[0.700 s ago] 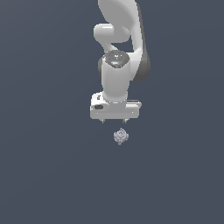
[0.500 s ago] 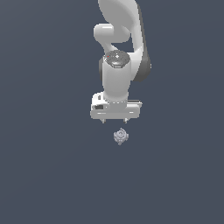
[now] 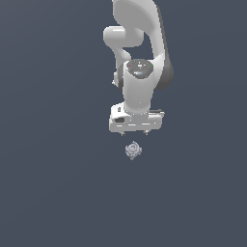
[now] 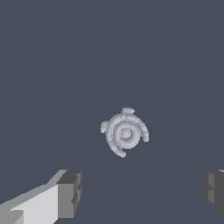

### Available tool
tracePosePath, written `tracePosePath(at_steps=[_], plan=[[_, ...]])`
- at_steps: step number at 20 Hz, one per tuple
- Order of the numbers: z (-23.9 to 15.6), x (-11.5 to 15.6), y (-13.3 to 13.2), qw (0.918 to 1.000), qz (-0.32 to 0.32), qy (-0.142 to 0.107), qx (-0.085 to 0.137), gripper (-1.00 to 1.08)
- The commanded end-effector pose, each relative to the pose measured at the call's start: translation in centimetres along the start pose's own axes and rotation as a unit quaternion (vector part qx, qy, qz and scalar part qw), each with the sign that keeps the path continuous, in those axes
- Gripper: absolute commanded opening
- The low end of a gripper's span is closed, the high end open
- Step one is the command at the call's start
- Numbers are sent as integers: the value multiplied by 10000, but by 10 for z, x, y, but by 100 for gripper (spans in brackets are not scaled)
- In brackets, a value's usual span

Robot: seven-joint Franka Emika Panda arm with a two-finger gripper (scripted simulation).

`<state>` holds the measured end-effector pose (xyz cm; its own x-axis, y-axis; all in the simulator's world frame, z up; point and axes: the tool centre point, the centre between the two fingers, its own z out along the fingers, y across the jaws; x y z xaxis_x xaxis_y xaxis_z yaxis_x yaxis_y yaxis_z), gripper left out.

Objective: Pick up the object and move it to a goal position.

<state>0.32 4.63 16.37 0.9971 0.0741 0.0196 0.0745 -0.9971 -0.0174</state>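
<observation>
The object (image 3: 133, 150) is a tiny pale grey knobbly round lump lying on the dark grey floor. It also shows in the wrist view (image 4: 124, 132), with ringed ridges around its centre. My gripper (image 3: 135, 133) hangs from the white arm just behind the object in the exterior view, apart from it. Only the finger tips peek out under the white hand. In the wrist view the two fingers (image 4: 70, 192) stand wide apart, so the gripper (image 4: 142, 192) is open and empty, with the object beyond the gap between them.
The dark grey floor (image 3: 53, 183) stretches flat all around. The white arm (image 3: 140, 53) rises behind the gripper toward the top of the exterior view.
The arm and gripper have shifted slightly toward the exterior view's right. The object has not moved.
</observation>
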Motion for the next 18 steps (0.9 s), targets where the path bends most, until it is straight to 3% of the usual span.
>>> tracePosePath(at_steps=[1,11,18], plan=[[0,0,1,10000,-11,1,-3,100],[14,4,1,9983,-576,-25,-31,100],[35,9,1,9900,-1405,-62,-58,100]])
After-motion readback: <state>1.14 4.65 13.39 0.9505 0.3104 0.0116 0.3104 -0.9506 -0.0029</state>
